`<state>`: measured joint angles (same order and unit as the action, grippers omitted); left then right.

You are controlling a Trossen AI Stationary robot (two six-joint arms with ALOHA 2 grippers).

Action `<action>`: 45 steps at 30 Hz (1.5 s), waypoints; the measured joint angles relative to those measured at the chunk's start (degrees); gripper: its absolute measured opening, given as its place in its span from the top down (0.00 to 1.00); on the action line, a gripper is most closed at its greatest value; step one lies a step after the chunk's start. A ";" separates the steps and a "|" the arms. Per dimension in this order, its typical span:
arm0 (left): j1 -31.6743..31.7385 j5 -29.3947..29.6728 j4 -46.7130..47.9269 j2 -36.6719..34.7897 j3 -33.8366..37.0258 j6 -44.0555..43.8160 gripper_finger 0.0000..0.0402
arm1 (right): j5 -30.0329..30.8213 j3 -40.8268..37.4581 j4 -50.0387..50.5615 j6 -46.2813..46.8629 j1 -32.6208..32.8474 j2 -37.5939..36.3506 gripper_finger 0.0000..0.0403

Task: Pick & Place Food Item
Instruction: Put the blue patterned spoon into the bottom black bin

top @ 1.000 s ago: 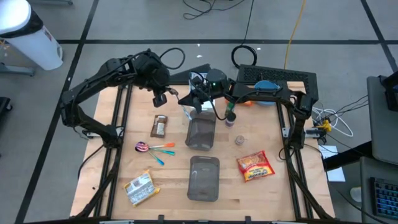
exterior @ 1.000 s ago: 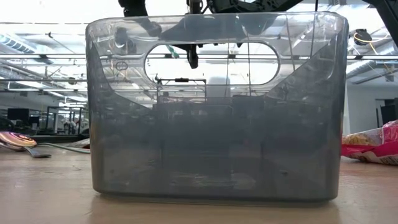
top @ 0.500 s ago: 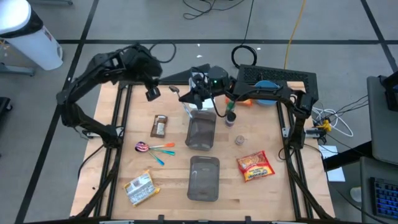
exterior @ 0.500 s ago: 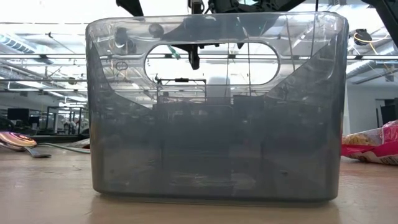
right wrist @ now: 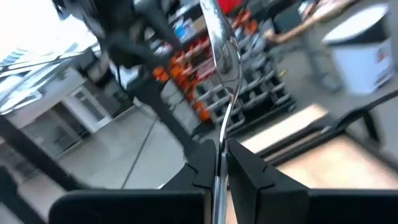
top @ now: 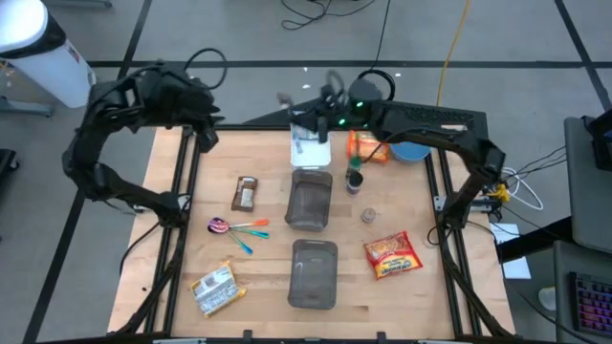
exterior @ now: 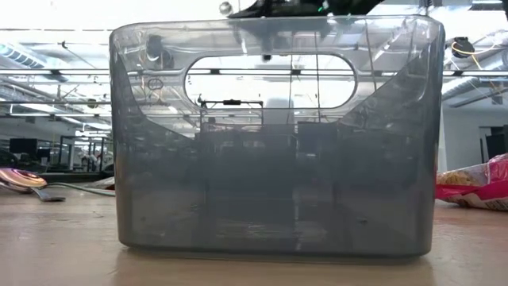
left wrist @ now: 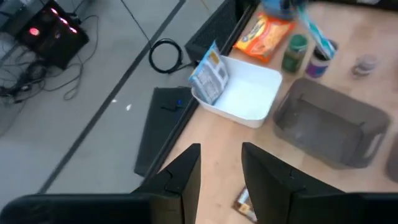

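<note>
Gripping a spoon (right wrist: 225,59), right pincer (right wrist: 222,155) blurs overhead.

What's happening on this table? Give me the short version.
The right gripper is shut on a metal spoon, raised over the far edge of the table near the white tray. A snack packet leans inside that tray. The left gripper sits at the table's far left corner, holding nothing. Two grey bins in the middle, a chocolate bar and a red snack bag lie untouched.

Grey tiled floor (top: 239,29) with cables (top: 325,11) surrounds the wooden table (top: 258,287).
</note>
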<state>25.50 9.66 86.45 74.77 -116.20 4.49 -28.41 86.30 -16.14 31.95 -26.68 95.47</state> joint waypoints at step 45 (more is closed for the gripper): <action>-2.01 -30.19 -72.32 -27.37 70.70 -27.24 0.69 | 43.65 -42.97 -24.53 15.94 23.19 -15.21 0.97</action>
<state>23.49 -20.53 14.14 47.40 -45.50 -22.76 15.23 43.33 -40.67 47.90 -3.48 80.26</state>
